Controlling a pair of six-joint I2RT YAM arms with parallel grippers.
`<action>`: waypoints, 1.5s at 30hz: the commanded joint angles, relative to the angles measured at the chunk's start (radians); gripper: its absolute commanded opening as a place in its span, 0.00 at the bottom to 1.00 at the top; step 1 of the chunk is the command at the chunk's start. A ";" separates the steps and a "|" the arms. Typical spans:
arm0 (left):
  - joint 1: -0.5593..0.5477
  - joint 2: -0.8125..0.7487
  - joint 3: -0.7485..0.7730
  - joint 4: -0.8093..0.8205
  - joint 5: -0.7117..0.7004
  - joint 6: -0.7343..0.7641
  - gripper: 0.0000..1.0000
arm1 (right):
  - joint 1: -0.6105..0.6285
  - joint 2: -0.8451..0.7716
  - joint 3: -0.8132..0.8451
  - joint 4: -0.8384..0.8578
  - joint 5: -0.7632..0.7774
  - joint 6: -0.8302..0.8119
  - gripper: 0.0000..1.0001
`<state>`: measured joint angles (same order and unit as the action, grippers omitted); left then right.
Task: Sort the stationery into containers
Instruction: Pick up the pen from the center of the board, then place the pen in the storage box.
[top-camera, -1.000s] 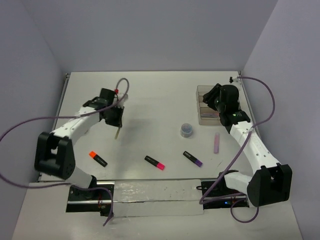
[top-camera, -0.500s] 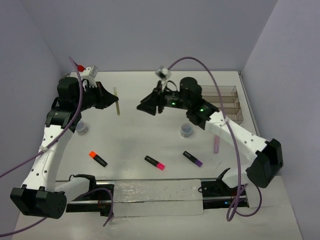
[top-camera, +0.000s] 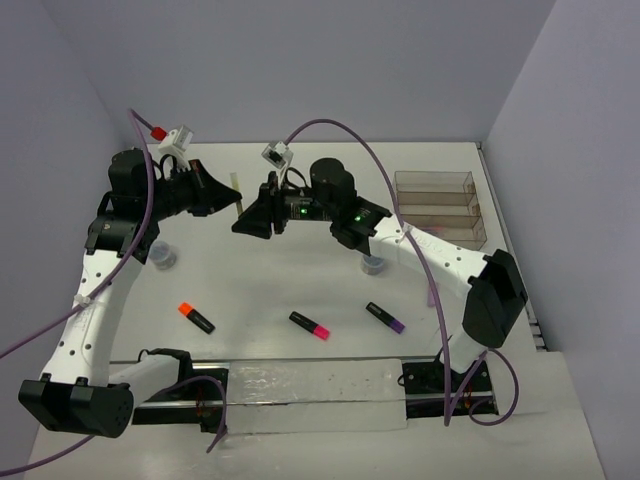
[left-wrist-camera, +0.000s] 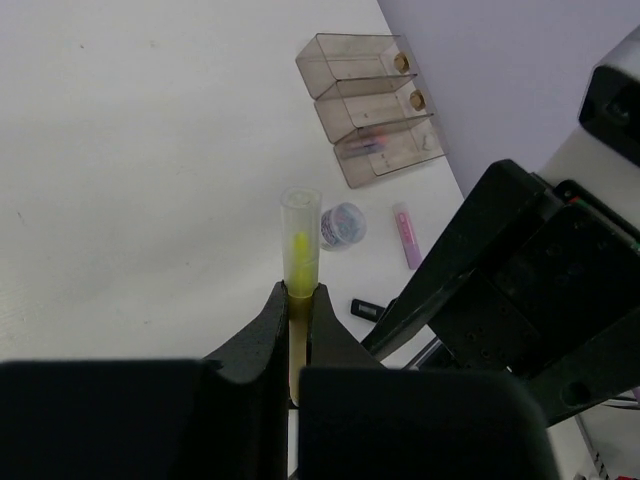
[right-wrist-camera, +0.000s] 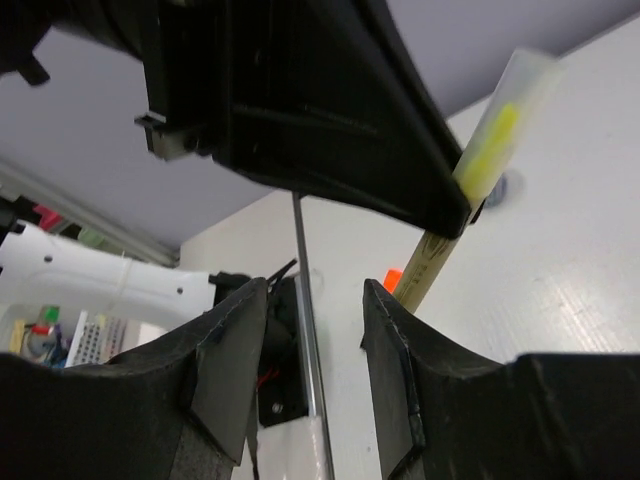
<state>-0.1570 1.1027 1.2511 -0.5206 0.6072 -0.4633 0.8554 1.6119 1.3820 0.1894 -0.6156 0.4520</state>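
My left gripper (top-camera: 228, 199) is shut on a thin beige stick (top-camera: 237, 183) and holds it in the air at the far left. In the left wrist view the stick's clear cap with a yellow tip (left-wrist-camera: 300, 235) sticks out past the gripper (left-wrist-camera: 298, 297). My right gripper (top-camera: 250, 222) is open and empty, and faces the left gripper from close by. In the right wrist view the stick (right-wrist-camera: 437, 262) lies just right of the open gripper (right-wrist-camera: 315, 335), outside it. The clear three-compartment tray (top-camera: 440, 182) stands at the far right and holds a few items (left-wrist-camera: 368, 145).
Orange (top-camera: 196, 317), pink (top-camera: 310, 325) and purple (top-camera: 385, 318) highlighters lie along the near side. One round grey-blue piece (top-camera: 163, 256) sits under the left arm, another (top-camera: 372, 264) under the right arm. The lilac marker (left-wrist-camera: 405, 222) lies near the tray.
The left arm lifted the stick off the table. The right arm left the tray and reached left across the table until its open gripper faces the stick.
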 joint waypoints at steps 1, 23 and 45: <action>0.004 -0.018 0.014 0.018 0.024 -0.014 0.00 | 0.013 -0.005 0.070 -0.008 0.087 0.009 0.50; 0.004 -0.015 0.016 0.039 0.023 -0.027 0.00 | 0.016 0.085 0.160 -0.081 0.177 0.043 0.39; 0.005 -0.007 0.119 -0.091 -0.110 0.170 0.99 | -0.493 -0.202 -0.423 0.145 0.253 0.605 0.00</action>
<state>-0.1516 1.1175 1.3046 -0.5585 0.5496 -0.3988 0.5544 1.5714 1.1448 0.2705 -0.4594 0.8286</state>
